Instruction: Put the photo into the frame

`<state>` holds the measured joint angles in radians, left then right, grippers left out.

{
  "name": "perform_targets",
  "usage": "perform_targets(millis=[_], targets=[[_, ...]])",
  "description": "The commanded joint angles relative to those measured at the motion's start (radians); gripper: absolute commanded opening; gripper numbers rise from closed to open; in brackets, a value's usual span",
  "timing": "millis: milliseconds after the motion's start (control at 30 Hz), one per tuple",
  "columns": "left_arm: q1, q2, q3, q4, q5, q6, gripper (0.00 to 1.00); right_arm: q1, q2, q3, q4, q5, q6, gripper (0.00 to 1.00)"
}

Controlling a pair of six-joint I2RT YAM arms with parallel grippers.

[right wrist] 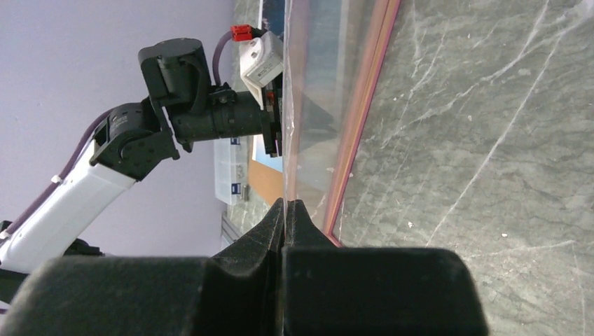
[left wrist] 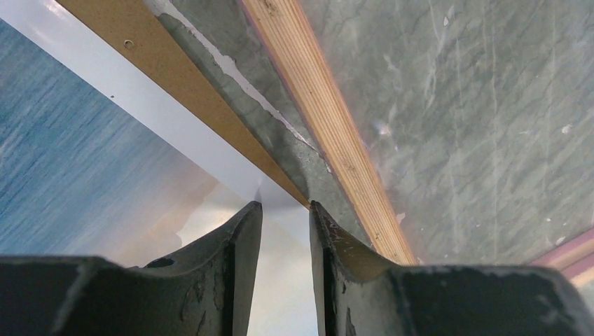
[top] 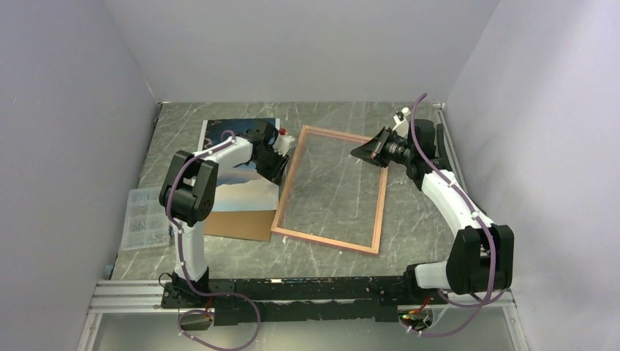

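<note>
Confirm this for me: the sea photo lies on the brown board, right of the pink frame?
No. The sea photo lies on the brown board left of the pink frame, not right, as the top external view shows.

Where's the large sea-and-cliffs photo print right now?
Top view, left side: the sea-and-cliffs photo print lies face up on the brown backing board, just left of the pink-bordered frame, under the left gripper.
</note>
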<state>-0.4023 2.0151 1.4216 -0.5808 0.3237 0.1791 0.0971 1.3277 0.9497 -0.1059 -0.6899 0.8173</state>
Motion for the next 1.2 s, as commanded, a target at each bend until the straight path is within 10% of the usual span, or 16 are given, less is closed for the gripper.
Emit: perform_targets(millis=[0, 233, 533, 1167], targets=[[-0.017, 0.006, -0.057, -0.042, -0.069, 0.048, 0.38, 0.005, -0.006, -0.006, 0.084, -0.016, 0.004, 0.00], [-0.008, -0.053, -0.041, -0.071, -0.087, 0.056, 0.42, 0.006, 0.019, -0.025, 0.080, -0.011, -0.001, 0.00], [0.003, -0.113, 0.026, -0.096, -0.086, 0.058, 0.72, 0.006, 0.033, -0.021, 0.036, 0.002, -0.052, 0.00], [-0.024, -0.022, 0.016, -0.055, -0.039, 0.039, 0.56, 0.005, 0.039, -0.077, 0.042, 0.020, -0.071, 0.00]])
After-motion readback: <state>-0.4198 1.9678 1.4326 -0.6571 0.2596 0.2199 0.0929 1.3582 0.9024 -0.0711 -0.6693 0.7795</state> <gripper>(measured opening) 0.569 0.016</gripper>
